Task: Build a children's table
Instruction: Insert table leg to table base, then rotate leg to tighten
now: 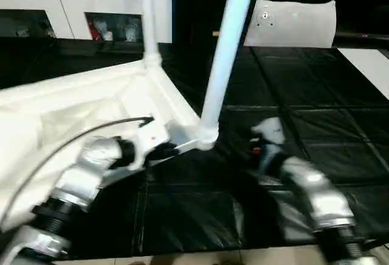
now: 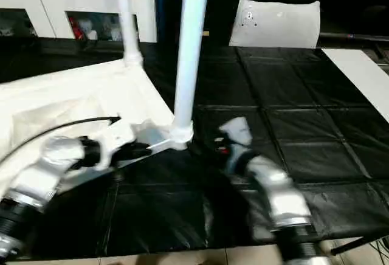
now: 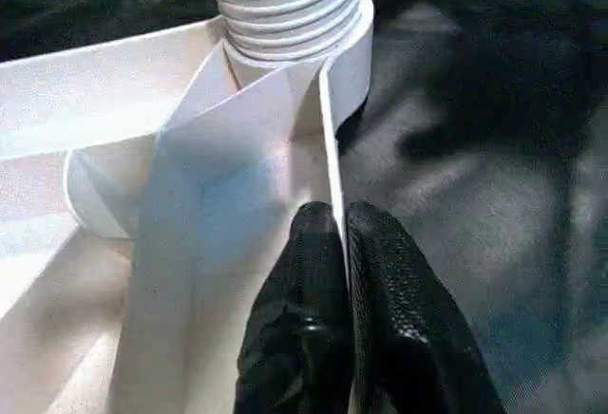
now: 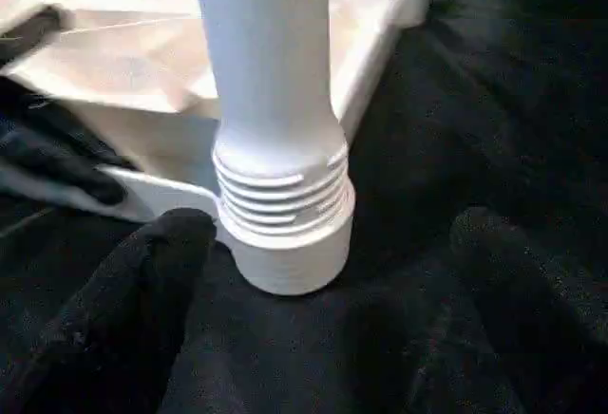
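Low down, left end effector pinching tabletop rim, right end effector spread wide beside leg

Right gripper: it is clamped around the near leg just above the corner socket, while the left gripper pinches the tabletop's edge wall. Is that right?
Not quite. The right gripper is open, its fingers standing apart on either side of the near leg without closing on it, as the right wrist view shows. The left gripper does pinch the tabletop's edge wall beside the corner socket.
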Tool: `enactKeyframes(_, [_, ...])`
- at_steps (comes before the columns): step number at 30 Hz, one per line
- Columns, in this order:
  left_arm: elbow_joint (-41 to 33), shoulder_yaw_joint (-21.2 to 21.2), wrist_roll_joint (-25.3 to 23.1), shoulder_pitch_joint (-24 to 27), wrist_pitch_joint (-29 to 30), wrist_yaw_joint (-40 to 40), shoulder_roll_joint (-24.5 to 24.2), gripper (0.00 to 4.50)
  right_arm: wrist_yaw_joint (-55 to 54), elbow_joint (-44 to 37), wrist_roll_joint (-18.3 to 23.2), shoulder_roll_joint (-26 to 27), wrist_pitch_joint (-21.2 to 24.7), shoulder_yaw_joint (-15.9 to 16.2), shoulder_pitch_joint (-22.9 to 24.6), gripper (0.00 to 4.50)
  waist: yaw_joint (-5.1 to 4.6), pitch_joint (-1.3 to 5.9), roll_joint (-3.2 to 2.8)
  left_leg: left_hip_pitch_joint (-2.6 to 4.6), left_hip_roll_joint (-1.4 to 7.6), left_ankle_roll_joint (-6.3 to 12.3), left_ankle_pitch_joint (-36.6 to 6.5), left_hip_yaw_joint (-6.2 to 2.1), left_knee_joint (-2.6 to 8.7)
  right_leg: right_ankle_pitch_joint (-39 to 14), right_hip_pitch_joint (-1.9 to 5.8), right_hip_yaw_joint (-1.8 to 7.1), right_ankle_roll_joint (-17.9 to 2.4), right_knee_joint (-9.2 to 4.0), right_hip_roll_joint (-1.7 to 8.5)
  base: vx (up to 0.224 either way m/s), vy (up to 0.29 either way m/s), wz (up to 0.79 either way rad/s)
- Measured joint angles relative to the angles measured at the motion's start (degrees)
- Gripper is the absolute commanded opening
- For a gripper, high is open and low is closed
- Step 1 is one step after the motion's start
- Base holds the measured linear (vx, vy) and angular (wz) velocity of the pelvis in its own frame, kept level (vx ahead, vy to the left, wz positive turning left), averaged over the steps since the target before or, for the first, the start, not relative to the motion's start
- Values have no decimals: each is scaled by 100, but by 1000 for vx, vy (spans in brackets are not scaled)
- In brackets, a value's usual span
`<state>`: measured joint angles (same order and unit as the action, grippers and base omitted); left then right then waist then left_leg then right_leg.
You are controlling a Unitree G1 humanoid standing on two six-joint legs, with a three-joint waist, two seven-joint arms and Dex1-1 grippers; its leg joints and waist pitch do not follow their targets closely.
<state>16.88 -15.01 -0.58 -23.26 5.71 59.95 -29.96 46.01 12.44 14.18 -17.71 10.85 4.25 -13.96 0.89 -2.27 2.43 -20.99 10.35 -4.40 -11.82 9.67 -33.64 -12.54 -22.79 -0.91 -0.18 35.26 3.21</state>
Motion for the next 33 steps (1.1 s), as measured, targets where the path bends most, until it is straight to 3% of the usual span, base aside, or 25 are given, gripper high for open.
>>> enactKeyframes(6, [218, -151, 193, -89, -396, 794, -172, 0, 744, -63, 85, -410, 22, 218, -46, 444, 123, -1, -1, 1, -1, 38, 23, 5, -6, 3, 1, 1, -5, 5, 3, 0, 0, 0])
enactKeyframes(12, [431, -293, 212, -224, -725, 1251, -244, 0, 1489, -55, 83, -698, 21, 546, -282, 444, 178, 2, 10, 5, -1, 40, 25, 6, -21, 8, 11, 0, -11, 13, 6, 0, 0, 0])
enactKeyframes(15, [549, -323, 211, -300, -830, 1383, -246, 0, 1737, 25, 69, -683, 21, 741, -406, 417, 179, 2, 11, 2, -1, 46, 29, 6, -27, 15, 9, 0, -8, 16, 8, 0, 0, 0])
enactKeyframes(23, [633, -376, 217, -360, -935, 1614, -235, 0, 2064, 430, 92, -557, 17, 812, -676, 348, 253, 6, 30, 3, -2, 52, 33, 7, -34, 16, 8, 0, -9, 29, 10, 0, 0, 0])
enactKeyframes(27, [643, -378, 215, -361, -938, 1623, -239, 0, 2097, 638, 90, -547, 14, 862, -839, 331, 251, 5, 38, 5, -1, 51, 33, 7, -46, 16, 5, 1, -9, 47, 11, 0, 0, 0])
enactKeyframes(28, [643, -378, 215, -362, -938, 1624, -238, 0, 2118, 665, 89, -542, 12, 869, -860, 304, 255, 4, 42, 5, -1, 48, 32, 7, -47, 16, 4, 1, -9, 50, 11, 0, 0, 0])
enactKeyframes(33, [648, -378, 213, -363, -941, 1681, -243, 0, 2211, 845, 90, -488, -34, 862, -931, 264, 253, 7, 65, 7, -1, 41, 29, 7, -53, 16, 5, 2, -9, 57, 11, 0, 0, 0])
